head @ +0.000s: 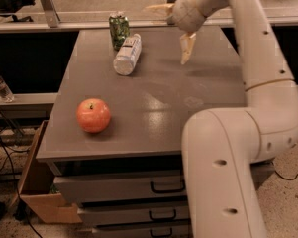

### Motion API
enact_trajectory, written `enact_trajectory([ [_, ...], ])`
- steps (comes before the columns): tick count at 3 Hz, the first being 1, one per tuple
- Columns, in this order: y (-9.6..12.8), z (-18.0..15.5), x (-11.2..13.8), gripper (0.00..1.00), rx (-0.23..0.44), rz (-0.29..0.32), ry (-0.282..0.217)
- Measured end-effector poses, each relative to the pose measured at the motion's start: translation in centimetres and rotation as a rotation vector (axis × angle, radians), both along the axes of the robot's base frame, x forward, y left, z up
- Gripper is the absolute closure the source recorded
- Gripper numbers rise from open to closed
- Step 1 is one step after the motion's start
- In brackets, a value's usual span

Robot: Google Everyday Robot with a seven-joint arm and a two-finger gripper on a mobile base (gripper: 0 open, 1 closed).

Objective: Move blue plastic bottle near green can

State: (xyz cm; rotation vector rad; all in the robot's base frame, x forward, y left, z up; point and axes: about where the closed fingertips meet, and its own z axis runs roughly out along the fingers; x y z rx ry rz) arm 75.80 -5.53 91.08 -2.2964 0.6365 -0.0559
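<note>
The blue plastic bottle (127,54) lies on its side on the grey table (153,98), its cap end pointing toward the green can (119,30), which stands upright at the table's far edge. Bottle and can are close together, about touching. My gripper (173,26) is open and empty, raised above the table's far middle, to the right of the bottle and apart from it. One finger (186,47) points down, the other (158,7) points left.
A red apple (93,115) sits at the table's front left. Drawers (124,190) are under the table. A cardboard box (37,192) stands on the floor at left. A small clear bottle (0,86) stands on a ledge at far left. My arm fills the right side.
</note>
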Motion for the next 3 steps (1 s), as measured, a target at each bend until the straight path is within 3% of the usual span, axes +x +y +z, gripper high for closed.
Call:
enact_trajectory([
  [1,-6.3,2.3,-1.3,0.0,0.143,-0.123,0.023],
  [2,-12.2,5.3,-2.4,0.0,0.276,-0.249,0.012],
  [3,-12.2,5.3,-2.3,0.0,0.279,-0.252,0.011],
])
